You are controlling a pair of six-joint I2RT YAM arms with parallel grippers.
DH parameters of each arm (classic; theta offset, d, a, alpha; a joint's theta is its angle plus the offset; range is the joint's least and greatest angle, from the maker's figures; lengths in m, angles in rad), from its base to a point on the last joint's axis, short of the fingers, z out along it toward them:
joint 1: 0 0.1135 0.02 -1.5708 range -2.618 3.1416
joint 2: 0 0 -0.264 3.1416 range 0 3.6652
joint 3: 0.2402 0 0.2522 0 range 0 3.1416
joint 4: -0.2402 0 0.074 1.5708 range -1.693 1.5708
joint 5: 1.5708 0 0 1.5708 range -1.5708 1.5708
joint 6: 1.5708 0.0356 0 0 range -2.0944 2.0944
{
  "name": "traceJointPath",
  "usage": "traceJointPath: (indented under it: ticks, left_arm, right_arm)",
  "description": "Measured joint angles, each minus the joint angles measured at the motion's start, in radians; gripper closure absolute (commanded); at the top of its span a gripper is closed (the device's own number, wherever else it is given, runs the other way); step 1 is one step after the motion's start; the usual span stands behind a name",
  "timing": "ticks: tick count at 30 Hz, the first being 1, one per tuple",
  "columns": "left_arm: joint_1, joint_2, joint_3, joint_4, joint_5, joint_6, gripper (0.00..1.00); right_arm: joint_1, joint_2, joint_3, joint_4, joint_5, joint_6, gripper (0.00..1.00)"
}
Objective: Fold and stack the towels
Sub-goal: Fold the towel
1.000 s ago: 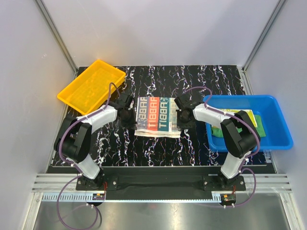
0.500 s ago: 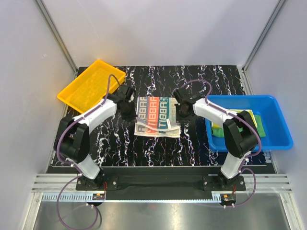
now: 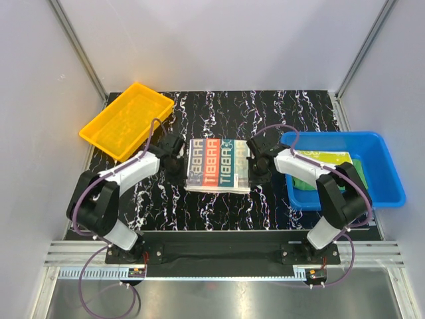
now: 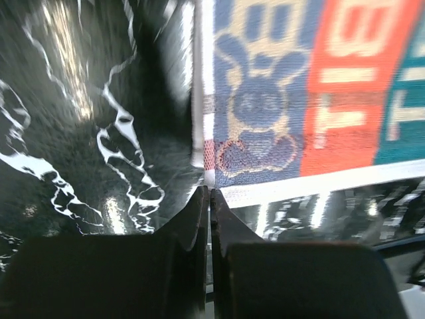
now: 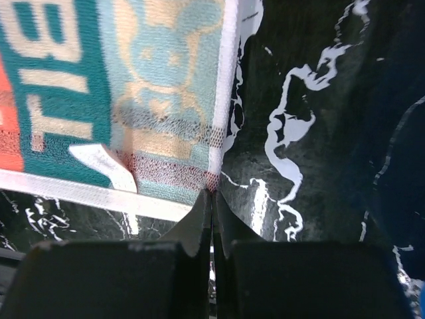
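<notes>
The left gripper [image 4: 210,199] and right gripper [image 5: 213,201], fingers pressed together, pinch the towel [image 3: 218,165] at its left and right corners. A bin [image 3: 388,174] sits to its right.

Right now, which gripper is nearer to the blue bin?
Right. The right gripper is between the towel and the blue bin; the left gripper is on the towel's far side.

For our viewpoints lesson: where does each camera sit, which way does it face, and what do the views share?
Top: above and behind, looking down at the table; left gripper and right gripper show.
Left wrist: on the left arm, facing the towel; its shut fingers pinch a corner.
Right wrist: likewise, its fingers pinching another corner.
Shared: the towel.
</notes>
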State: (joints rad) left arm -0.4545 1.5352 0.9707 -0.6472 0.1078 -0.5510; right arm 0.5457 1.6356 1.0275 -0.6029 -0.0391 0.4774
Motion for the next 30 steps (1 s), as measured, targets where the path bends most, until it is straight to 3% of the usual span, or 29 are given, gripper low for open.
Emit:
traceJointPath:
  ticks: [13, 15, 19, 20, 25, 30]
  left_arm:
    - [-0.001, 0.052, -0.05, 0.064, -0.007, 0.003, 1.0]
    - [-0.001, 0.053, -0.051, 0.066, -0.009, 0.003, 1.0]
    - [-0.001, 0.053, -0.051, 0.058, -0.016, 0.006, 0.67]
    - [-0.001, 0.053, -0.048, 0.048, -0.019, 0.01, 0.64]
    - [-0.001, 0.053, 0.048, -0.054, -0.03, 0.019, 0.57]
    - [0.006, 0.111, 0.329, -0.063, -0.007, 0.063, 0.58]
  right_arm:
    - [0.001, 0.032, -0.079, 0.126, -0.033, 0.025, 1.0]
    - [0.001, 0.032, -0.08, 0.128, -0.033, 0.025, 0.92]
    - [0.001, 0.032, -0.083, 0.131, -0.033, 0.03, 0.77]
    - [0.001, 0.03, -0.083, 0.129, -0.031, 0.031, 0.75]
    - [0.0, -0.015, -0.059, 0.066, -0.02, 0.023, 0.71]
    - [-0.008, -0.011, 0.097, 0.036, 0.011, -0.037, 0.85]
